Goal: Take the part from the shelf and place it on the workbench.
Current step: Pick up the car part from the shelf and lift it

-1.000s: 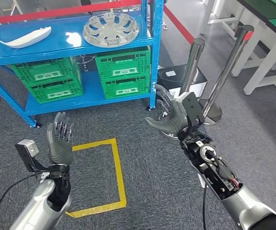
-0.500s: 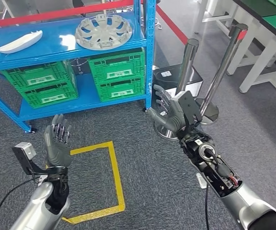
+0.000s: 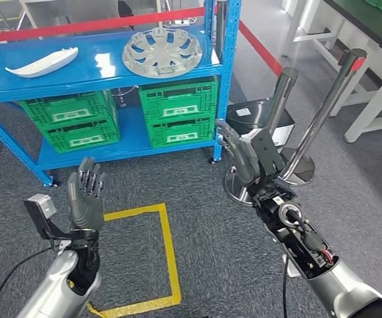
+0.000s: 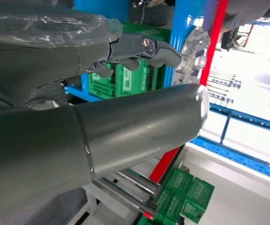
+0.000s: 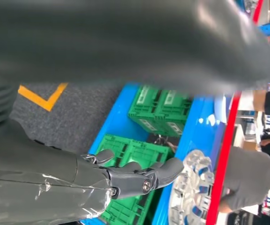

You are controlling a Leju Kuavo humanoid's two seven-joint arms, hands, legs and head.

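On grey carpet (image 3: 204, 218): yellow tape square (image 3: 166, 245) | blue shelf (image 3: 104, 66) ahead | each robot hand empty, fingers apart

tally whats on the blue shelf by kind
wheel covers: 1, silver wheel cover on the top level
white parts: 1, long white part on the top level
green crates: 4, two stacks of two on the lower level, e.g. crate
total: 6
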